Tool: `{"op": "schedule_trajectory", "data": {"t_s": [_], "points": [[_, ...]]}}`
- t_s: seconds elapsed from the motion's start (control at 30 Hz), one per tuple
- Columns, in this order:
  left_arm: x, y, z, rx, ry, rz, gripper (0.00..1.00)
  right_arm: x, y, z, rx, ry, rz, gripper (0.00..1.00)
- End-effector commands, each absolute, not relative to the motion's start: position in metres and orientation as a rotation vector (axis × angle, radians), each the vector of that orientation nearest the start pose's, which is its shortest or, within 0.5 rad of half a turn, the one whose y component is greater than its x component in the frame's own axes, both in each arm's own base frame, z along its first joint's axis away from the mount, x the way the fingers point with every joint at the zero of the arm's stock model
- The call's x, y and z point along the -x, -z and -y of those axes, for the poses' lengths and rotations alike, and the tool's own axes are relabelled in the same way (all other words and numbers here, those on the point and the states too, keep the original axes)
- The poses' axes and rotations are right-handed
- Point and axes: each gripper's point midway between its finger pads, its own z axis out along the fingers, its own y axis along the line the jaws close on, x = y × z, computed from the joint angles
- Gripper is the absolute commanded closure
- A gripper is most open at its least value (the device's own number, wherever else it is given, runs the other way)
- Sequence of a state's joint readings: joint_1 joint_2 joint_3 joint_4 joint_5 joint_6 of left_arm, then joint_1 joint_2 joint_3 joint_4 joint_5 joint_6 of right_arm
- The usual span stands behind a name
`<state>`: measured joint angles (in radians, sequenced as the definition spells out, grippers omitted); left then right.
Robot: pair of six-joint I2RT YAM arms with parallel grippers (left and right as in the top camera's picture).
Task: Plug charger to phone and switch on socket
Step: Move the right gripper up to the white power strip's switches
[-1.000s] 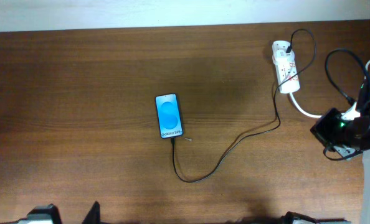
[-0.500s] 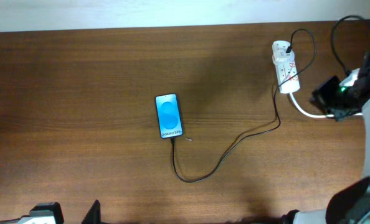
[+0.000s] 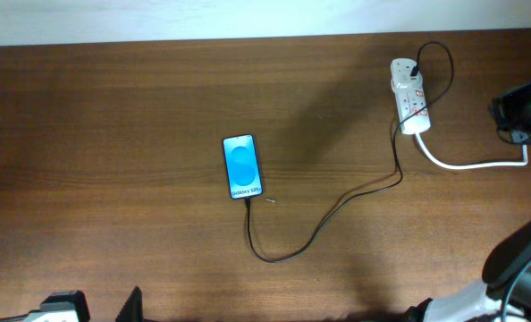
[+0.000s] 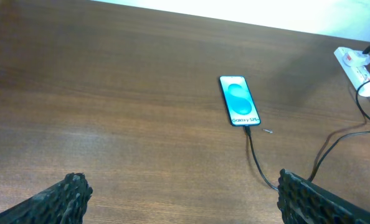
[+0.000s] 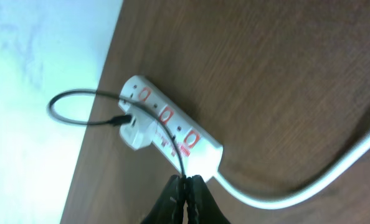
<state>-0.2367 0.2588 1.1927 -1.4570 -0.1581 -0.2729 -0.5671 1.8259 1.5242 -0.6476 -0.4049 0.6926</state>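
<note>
overhead: phone [image 3: 242, 166] long axis runs top-to-bottom, text end down; left gripper [image 4: 185, 202] spread, right gripper [image 5: 185, 191] clenched.

The right arm [image 3: 521, 113] now sits high at the far right edge of the worktop [image 3: 113, 134], about level with the socket [image 3: 409, 96]; 1 second ago it hung lower, nearer the front. The thick white cord [image 3: 471, 165] now shows further toward the right.
</note>
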Motion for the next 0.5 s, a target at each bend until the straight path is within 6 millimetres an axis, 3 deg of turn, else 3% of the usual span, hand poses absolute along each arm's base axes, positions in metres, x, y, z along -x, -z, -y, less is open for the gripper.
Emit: {"op": "schedule_trajectory", "data": {"t_s": [0.0, 0.23, 0.47], "points": [[-0.077, -0.293, -0.011, 0.148, 0.14, -2.075, 0.01, -0.454, -0.134, 0.204, -1.438, -0.644, -2.074, 0.96], [-0.078, -0.293, -0.012, 0.149, 0.139, -2.074, 0.01, -0.495, -0.079, 0.192, -1.448, -0.884, -2.036, 0.96], [-0.078, -0.293, -0.013, 0.153, 0.132, -2.072, 0.01, -0.523, -0.061, 0.173, -1.396, -0.916, -2.023, 0.96]]}}
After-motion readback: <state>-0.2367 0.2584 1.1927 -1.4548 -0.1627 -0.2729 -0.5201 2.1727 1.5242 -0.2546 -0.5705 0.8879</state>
